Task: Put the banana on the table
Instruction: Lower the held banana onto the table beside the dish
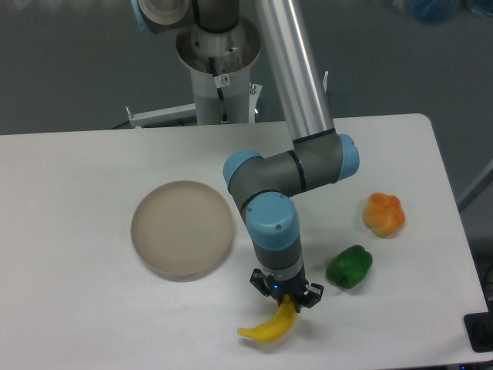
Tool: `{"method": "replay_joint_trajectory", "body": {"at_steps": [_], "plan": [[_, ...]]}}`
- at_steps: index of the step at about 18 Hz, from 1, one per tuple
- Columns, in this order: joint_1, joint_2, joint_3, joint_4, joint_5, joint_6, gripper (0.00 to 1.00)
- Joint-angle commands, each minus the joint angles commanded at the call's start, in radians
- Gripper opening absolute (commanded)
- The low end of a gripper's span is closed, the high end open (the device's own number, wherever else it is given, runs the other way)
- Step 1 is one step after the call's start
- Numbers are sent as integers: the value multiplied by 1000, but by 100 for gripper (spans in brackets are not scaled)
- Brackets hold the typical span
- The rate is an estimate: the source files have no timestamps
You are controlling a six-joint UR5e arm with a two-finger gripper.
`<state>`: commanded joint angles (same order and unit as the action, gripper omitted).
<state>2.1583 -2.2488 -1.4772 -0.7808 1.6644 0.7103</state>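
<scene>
So: banana (267, 327) sits low near the front edge of the white worktop (69, 308), curved, tip pointing left, its right, upper end running up into the gripper (286, 297). Whether its body rests on the surface or hangs just above it can't be told from this view, though a faint shadow lies right beneath it. Fingers (312, 294) are closed around the banana's upper end, one dark finger on each side of it; a small blue light shows on the gripper body. Arm (296, 166) comes down from the pedestal base (219, 69) at the rear, bends at a grey-and-blue elbow, and the wrist points roughly straight down over the fruit. Round beige plate (182, 228) is up and to the left of the banana, apart from it and just beside the wrist link, with nothing on it. Green pepper (349, 267) lies to the right of the gripper, near but not touching. Orange-yellow lumpy pepper (384, 214) is further right and further back, apart from the green one. Dark object (481, 331) is cut off at the lower-right frame edge, at the worktop corner; can't identify it.
</scene>
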Motion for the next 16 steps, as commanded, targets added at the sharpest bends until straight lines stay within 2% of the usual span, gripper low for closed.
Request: {"method": "replay_joint_trajectory", "body": {"at_steps": [16], "plan": [[0, -5, -18, 0, 0, 9, 26]]}}
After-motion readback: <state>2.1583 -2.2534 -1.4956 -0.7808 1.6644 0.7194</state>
